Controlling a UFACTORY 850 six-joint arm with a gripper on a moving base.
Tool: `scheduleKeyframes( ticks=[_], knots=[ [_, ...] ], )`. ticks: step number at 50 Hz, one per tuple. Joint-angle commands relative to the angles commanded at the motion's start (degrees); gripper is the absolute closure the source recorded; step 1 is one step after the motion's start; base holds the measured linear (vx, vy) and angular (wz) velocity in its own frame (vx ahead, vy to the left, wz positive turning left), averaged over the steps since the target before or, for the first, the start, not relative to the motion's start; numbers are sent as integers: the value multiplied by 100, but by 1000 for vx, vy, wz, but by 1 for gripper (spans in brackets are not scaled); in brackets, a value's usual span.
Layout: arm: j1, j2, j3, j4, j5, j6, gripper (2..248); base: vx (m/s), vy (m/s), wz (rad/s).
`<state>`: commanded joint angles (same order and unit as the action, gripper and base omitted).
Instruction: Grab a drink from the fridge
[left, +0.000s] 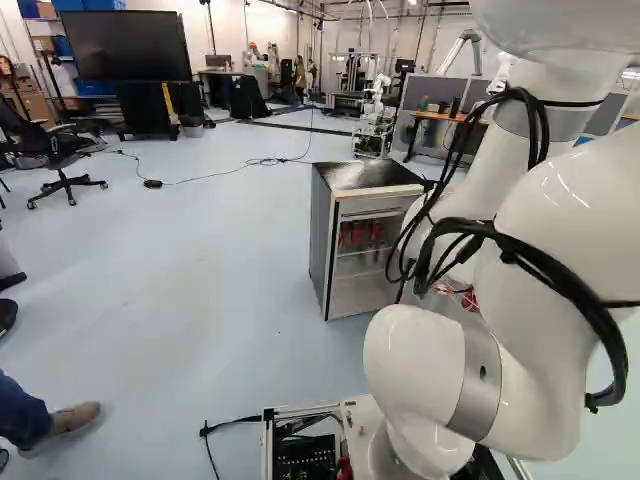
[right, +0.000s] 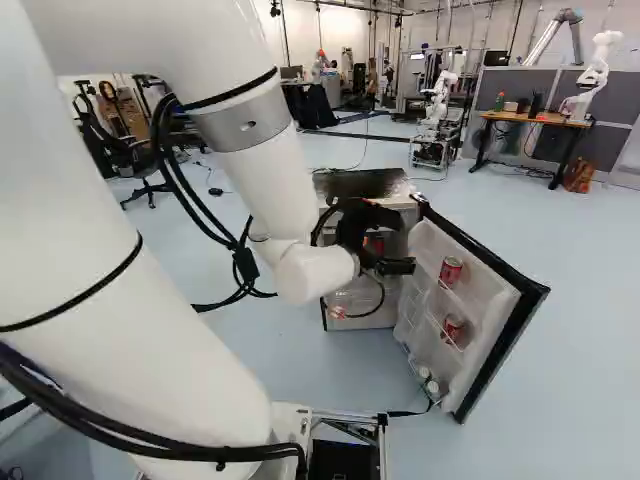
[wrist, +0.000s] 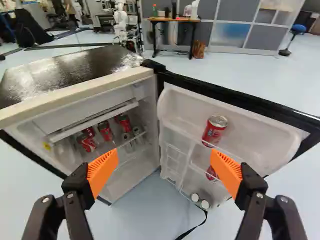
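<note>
Gripper (right: 404, 243) at the centre of the right base view, its two fingers spread wide apart. Just right of it there, the fridge's open door (right: 478, 345) holds two red cans (right: 451, 270), one above the other. Inside the fridge (left: 322, 235), right of centre in the left base view, more red cans (wrist: 105, 131) sit on a shelf. Beyond, upper right of the right base view, a wooden desk (right: 525, 118).
</note>
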<state>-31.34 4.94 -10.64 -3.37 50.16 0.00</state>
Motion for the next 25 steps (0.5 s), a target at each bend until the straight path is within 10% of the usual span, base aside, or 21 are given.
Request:
scheduleKeyframes(
  ticks=[25],
  knots=[
    [288, -40, 249, -683, 0, 0, 3, 0, 0, 0]
  ],
)
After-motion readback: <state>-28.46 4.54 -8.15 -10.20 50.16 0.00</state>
